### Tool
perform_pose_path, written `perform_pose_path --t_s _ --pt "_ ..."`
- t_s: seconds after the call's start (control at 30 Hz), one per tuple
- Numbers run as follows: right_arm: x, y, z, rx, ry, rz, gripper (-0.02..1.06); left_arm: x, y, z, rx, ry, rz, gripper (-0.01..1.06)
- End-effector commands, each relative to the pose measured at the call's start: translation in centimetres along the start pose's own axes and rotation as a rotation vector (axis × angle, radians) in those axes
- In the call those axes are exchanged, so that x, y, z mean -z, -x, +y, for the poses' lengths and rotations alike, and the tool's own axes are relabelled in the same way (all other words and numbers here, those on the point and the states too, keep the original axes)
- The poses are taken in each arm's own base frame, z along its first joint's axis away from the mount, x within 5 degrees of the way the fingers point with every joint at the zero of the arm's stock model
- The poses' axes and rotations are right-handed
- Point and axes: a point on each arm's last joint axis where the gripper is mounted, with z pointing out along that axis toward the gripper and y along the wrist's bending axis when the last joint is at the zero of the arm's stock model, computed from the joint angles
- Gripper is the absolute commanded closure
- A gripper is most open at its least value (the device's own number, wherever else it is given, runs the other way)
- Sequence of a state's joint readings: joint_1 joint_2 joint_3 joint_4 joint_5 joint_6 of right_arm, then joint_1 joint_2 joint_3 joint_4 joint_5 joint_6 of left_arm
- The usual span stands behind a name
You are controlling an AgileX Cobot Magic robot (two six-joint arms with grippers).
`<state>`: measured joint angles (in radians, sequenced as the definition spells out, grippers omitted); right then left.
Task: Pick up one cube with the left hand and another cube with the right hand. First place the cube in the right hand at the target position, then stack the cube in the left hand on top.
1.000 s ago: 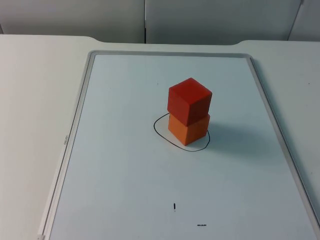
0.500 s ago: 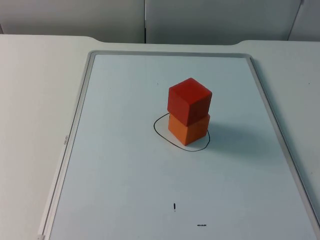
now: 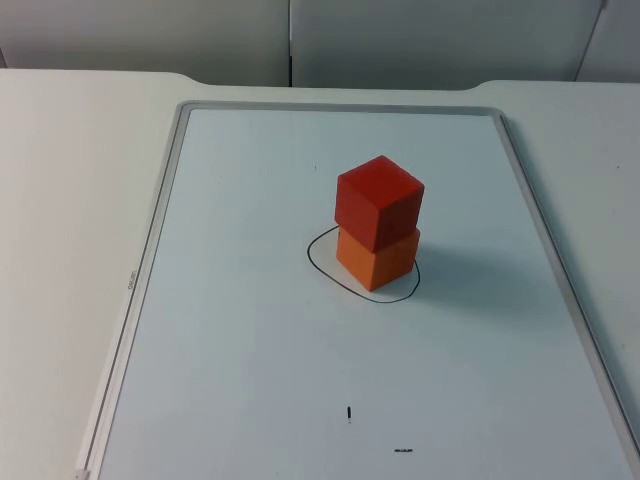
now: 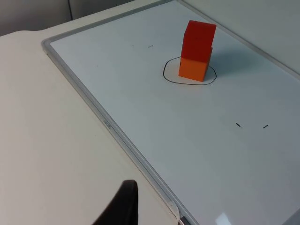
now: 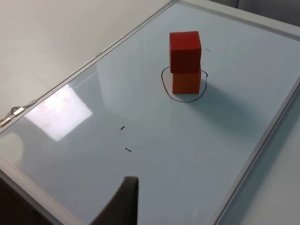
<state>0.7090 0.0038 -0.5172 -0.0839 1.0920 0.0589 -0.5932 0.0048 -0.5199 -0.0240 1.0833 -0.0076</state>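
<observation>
The tabletop (image 3: 70,200) is white and ends at a grey partition wall (image 3: 300,40). On it lies a whiteboard (image 3: 250,350) with a grey metal frame, its long side running away from the camera in the top view. The board surface carries a hand-drawn black outline (image 3: 322,268) near its middle and two short black marks (image 3: 349,412) nearer the front edge.

Inside the outline stands the orange cube (image 3: 375,262), flat on the board. The red cube (image 3: 378,200) sits directly on top of it — touching, upright, and turned slightly relative to the cube below, so that its corners overhang a little. Both wrist views confirm the two-cube stack within the outline: red cube (image 4: 198,41) over orange cube (image 4: 193,68) from the left arm's side, red cube (image 5: 185,50) over orange cube (image 5: 186,81) from the right.

The left tool is well apart from the stack, over the bare tabletop just outside the board frame (image 4: 112,131); one dark fingertip (image 4: 123,206) shows, with nothing on it. How far its fingers are apart cannot be told. The right tool is likewise well apart from the stack, above the near part of the board — one dark fingertip (image 5: 123,202) shows, nothing on it, and its opening cannot be told either.
</observation>
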Motion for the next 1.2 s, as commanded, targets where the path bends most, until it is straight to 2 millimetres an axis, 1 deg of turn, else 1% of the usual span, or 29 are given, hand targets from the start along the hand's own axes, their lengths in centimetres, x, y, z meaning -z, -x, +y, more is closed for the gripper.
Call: perform_pose_path --t_s 0.0,0.77,0.97,1.17 --pt "-0.13 -0.06 -0.05 0.002 -0.006 -0.009 0.0 -0.07 -0.1 -0.02 -0.004 -0.009 -0.005 0.0" --pt "-0.14 -0.07 -0.05 0.002 -0.006 -0.008 0.0 -0.07 -0.1 -0.02 -0.004 -0.009 -0.005 0.0" --pt "-0.13 -0.09 0.3 0.049 0.032 -0.007 0.0 -0.07 -0.1 -0.02 -0.004 -0.009 -0.005 0.0" --pt "-0.13 -0.09 0.28 0.044 0.031 -0.007 0.0 -0.07 -0.1 -0.02 -0.004 -0.009 -0.005 0.0"
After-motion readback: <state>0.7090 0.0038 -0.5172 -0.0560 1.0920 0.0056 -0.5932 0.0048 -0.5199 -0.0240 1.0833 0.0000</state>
